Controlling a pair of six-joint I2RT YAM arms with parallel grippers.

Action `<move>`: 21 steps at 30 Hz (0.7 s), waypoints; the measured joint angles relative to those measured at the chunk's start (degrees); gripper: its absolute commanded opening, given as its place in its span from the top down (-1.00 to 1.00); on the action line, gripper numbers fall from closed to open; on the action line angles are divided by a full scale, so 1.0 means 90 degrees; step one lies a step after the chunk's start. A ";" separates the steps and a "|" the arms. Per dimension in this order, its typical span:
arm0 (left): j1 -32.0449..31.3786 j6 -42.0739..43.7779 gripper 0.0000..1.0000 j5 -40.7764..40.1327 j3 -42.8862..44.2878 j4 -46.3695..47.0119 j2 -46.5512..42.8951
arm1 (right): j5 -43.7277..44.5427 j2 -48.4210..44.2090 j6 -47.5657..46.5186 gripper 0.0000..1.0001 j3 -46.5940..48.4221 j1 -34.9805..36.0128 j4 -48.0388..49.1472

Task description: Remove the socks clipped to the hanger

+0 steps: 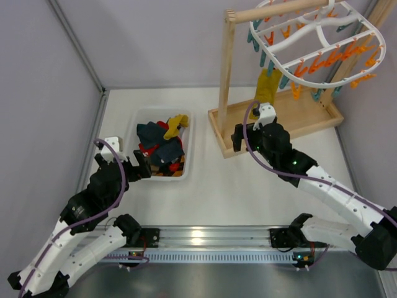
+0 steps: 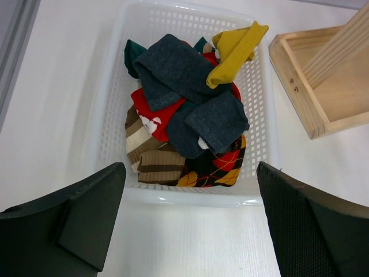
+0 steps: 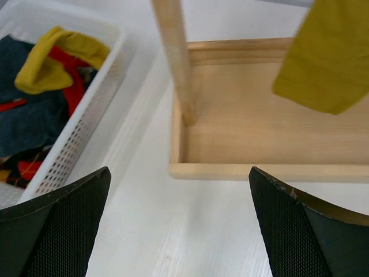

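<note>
My left gripper [image 2: 187, 231] gapes empty by the basket [image 2: 190, 199]; my right gripper [image 3: 179, 225] gapes empty near the hanging yellow sock [image 3: 328, 57].

White basket [image 2: 190, 197] just ahead of the wide-spread jaws, heaped with socks [image 2: 184, 115]: grey, red, striped, argyle. Mustard sock [image 2: 236, 49] on the heap's far side. Wooden tray corner [image 2: 297, 95] beyond the right jaw.
</note>
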 measured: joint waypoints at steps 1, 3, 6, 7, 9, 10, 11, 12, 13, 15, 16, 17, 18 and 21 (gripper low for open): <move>0.0000 0.0007 -0.98 0.0027 0.0000 0.0005 0.0039 | 0.0078 -0.0078 0.0044 -0.99 -0.0080 -0.0175 0.0044; 0.0000 0.0019 -0.98 0.0078 0.0000 0.0019 0.0109 | 0.0172 -0.0134 0.0136 -0.99 -0.0211 -0.0578 0.0187; 0.0000 0.0041 -0.98 0.0102 -0.0005 0.0027 0.0151 | 0.0355 0.0012 0.0233 -0.99 -0.0359 -0.1231 0.0546; 0.0000 0.0051 -0.98 0.0112 -0.0005 0.0029 0.0153 | 0.0452 0.0138 0.0238 -0.99 -0.0364 -0.1387 0.0687; 0.0000 0.0075 -0.98 0.0129 -0.0005 0.0032 0.0172 | 0.0627 0.0374 0.0221 -0.99 -0.0364 -0.1518 0.0988; 0.0000 0.0087 -0.98 0.0141 -0.0005 0.0034 0.0185 | 0.0724 0.0644 0.0185 -0.99 -0.0350 -0.1562 0.1290; 0.0000 0.0090 -0.98 0.0158 -0.0005 0.0036 0.0206 | 0.0748 0.0855 0.0136 -0.99 -0.0325 -0.1576 0.1472; 0.0000 0.0097 -0.98 0.0175 -0.0005 0.0039 0.0228 | 0.0765 0.1081 0.0090 -0.99 -0.0277 -0.1588 0.1622; 0.0000 0.0109 -0.98 0.0187 -0.0005 0.0039 0.0262 | 0.0787 0.1331 0.0041 -0.99 -0.0170 -0.1593 0.1707; 0.0000 0.0114 -0.98 0.0223 -0.0005 0.0041 0.0328 | 0.0835 0.1870 -0.0049 -0.95 0.0121 -0.1617 0.1957; 0.0000 0.0117 -0.98 0.0240 -0.0005 0.0044 0.0359 | 0.0879 0.2164 -0.0104 -0.89 0.0284 -0.1637 0.2110; 0.0002 0.0117 -0.98 0.0260 -0.0005 0.0044 0.0391 | 0.0920 0.2407 -0.0148 -0.80 0.0410 -0.1651 0.2266; 0.0002 0.0119 -0.98 0.0270 -0.0005 0.0044 0.0408 | 0.0969 0.2601 -0.0211 -0.59 0.0495 -0.1661 0.2441; 0.0005 0.0119 -0.98 0.0291 -0.0005 0.0046 0.0425 | 0.1134 0.2922 -0.0352 -0.52 0.0522 -0.1685 0.2997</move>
